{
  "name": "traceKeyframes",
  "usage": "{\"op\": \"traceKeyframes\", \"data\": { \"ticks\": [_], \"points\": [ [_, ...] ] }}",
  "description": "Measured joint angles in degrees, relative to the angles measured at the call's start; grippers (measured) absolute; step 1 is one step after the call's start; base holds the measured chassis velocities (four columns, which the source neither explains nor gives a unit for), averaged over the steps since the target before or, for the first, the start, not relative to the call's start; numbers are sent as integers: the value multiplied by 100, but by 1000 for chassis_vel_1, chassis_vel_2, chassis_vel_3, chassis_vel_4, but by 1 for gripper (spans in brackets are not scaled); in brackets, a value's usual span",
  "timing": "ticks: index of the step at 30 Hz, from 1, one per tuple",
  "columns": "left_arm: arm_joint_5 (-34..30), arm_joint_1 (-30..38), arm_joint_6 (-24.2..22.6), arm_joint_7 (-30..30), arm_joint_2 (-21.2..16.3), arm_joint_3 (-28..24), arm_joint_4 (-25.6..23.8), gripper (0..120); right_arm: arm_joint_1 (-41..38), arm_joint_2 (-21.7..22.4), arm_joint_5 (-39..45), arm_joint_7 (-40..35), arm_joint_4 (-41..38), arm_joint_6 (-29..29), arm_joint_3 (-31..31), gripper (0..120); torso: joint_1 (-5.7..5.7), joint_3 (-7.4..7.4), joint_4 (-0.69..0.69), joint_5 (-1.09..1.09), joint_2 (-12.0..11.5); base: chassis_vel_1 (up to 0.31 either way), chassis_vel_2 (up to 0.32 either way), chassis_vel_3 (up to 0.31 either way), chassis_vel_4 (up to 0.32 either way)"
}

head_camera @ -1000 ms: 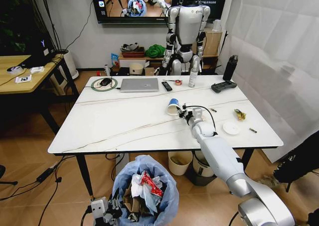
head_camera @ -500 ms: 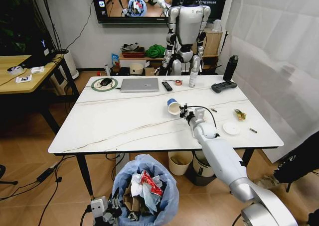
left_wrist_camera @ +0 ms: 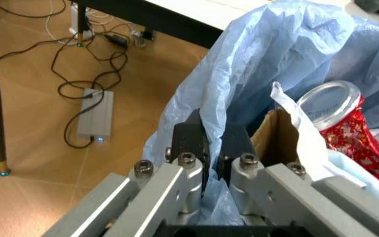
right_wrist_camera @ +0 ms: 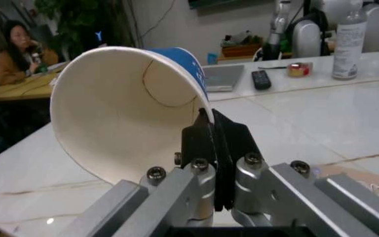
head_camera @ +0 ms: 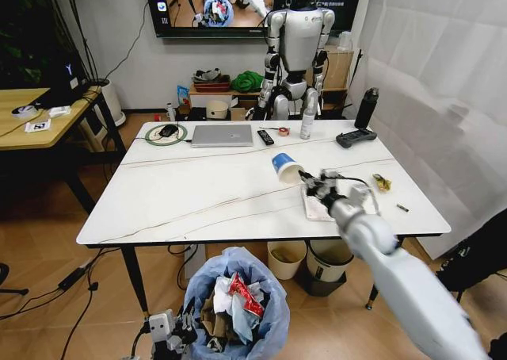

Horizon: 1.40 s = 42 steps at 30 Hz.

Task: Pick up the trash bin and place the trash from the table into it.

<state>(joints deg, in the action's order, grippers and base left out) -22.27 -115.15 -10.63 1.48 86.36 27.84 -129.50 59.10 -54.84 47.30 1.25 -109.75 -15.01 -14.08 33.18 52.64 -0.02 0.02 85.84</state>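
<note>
Between the right gripper's (right_wrist_camera: 214, 129) closed fingers: paper cup (right_wrist_camera: 127, 106) rim (cup tilted).

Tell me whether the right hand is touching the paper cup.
Touching. In the right wrist view the right hand has its fingers closed on the rim of the paper cup, wall pinched between them; the head view shows the cup raised off the table.

No lettering can be read anywhere. The wall screen (head_camera: 253, 7) at the top centre of the head view shows small app icons down its left edge, too small to make out. The white cards (head_camera: 36, 125) on the wooden desk (head_camera: 32, 114) at far left carry dark square marks, unreadable. The bottle (right_wrist_camera: 348, 42) at the upper right of the right wrist view has a pale label, blurred.
</note>
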Motion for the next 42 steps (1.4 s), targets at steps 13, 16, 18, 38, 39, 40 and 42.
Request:
{"op": "traceKeyframes", "data": {
  "ticks": [13, 16, 18, 38, 39, 40, 42],
  "points": [
    [-141, 5, -23, 0, -99, 28, -58, 0, 2513, 246, -494, 184, -1974, 378, -7, 0, 0, 0, 2, -3, 1, 0, 0, 0, 0],
    [-158, 11, -33, 1, -103, 36, -66, 0, 3002, 278, -802, 310, -2116, 475, 156, 0, 0, 1, 2, -3, 0, 0, 0, 0, 0],
    [-162, 21, -47, 3, -104, 42, -85, 0, 3214, 305, -954, 361, -2124, 523, 264, 0, 0, 1, 2, -2, 0, 0, 0, 0, 0],
    [-182, 93, -110, 56, -51, 30, -87, 0, 3681, 364, -1723, 450, -2001, 722, 900, 0, 1, 1, 2, -2, -1, 0, 0, 0, 0],
    [-189, 92, -112, 58, -52, 30, -87, 0, 3672, 362, -1784, 450, -1978, 730, 914, 0, 2, 1, 2, -3, -1, 0, 0, 0, 0],
    [-203, 91, -115, 62, -52, 30, -87, 0, 3669, 359, -1840, 449, -1957, 744, 922, 1, 2, 1, 2, -2, -1, 0, 0, 0, 0],
    [-229, 91, -123, 73, -53, 28, -87, 0, 3673, 358, -1905, 443, -1930, 757, 925, 10, 1, 1, 2, -2, -1, 0, 0, 0, 0]
  ]
}}
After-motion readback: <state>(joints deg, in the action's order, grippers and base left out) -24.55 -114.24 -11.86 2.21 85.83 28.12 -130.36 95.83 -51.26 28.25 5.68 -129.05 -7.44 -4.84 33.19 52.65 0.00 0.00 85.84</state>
